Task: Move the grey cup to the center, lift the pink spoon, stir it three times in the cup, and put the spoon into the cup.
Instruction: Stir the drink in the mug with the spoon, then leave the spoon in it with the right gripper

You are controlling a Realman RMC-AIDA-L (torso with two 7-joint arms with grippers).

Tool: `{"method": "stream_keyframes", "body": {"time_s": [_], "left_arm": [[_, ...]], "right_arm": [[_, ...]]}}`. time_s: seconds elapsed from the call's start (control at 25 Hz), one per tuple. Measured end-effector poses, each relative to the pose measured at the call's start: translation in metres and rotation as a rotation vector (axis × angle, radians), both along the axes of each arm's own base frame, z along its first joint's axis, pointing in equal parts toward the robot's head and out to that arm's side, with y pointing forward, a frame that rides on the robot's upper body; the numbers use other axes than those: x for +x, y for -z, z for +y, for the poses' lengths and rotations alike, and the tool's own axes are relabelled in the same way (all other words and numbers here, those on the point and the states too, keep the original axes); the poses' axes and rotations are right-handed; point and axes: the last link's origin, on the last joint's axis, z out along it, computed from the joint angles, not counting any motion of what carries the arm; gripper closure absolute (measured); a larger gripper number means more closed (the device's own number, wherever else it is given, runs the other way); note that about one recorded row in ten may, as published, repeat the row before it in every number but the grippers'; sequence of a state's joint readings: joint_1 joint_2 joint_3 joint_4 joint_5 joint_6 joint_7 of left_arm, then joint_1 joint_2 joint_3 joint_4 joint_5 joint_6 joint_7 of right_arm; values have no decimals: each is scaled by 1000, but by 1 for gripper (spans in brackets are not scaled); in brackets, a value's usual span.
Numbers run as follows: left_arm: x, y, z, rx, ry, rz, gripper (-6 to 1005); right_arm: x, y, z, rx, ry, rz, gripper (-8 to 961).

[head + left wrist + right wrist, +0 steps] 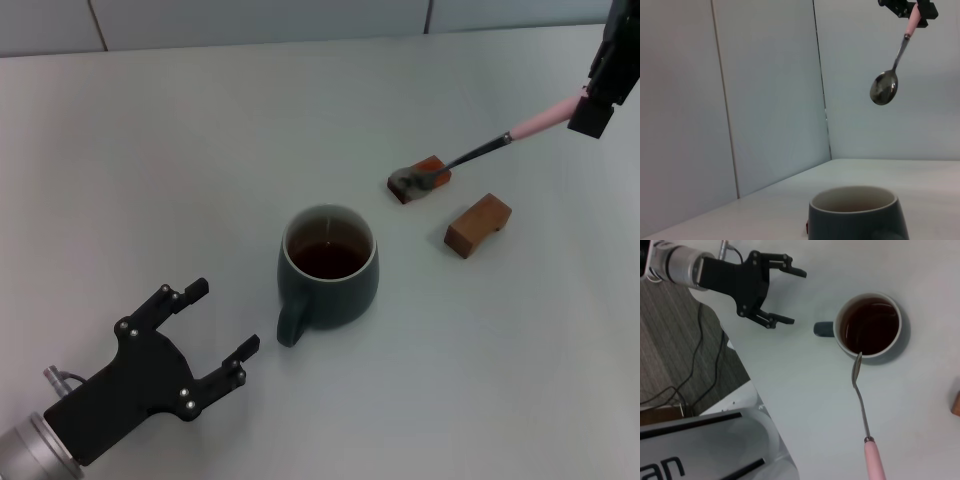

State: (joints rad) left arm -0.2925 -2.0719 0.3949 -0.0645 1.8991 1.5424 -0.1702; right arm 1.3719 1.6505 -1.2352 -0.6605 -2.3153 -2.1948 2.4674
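The right gripper, at the far right edge of the scene, is clamped on the pale handle end of the pink spoon. The spoon hangs in the air, its metal bowl slanting down toward the left; from the head camera that bowl appears over the farther of two brown wooden blocks. The left-wrist camera shows it well clear of the table. The grey cup, holding dark liquid, stands about mid-table, handle toward the near left. The left gripper rests near left, fingers apart, just beside the handle and not touching it. Judging from this, centring and lifting look finished; stirring and dropping the spoon in remain.
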Motion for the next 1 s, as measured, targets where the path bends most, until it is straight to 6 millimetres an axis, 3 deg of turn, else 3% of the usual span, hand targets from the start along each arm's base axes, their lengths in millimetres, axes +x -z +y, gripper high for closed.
{"method": "stream_keyframes", "body": {"time_s": [0.44, 1.0], "left_arm": [[5, 6, -1, 4, 9, -2, 197], [9, 7, 3, 2, 26, -1, 197]], "right_arm": [[-5, 22, 0, 6, -54, -22, 842], [3, 72, 0, 7, -79, -3, 841]]}}
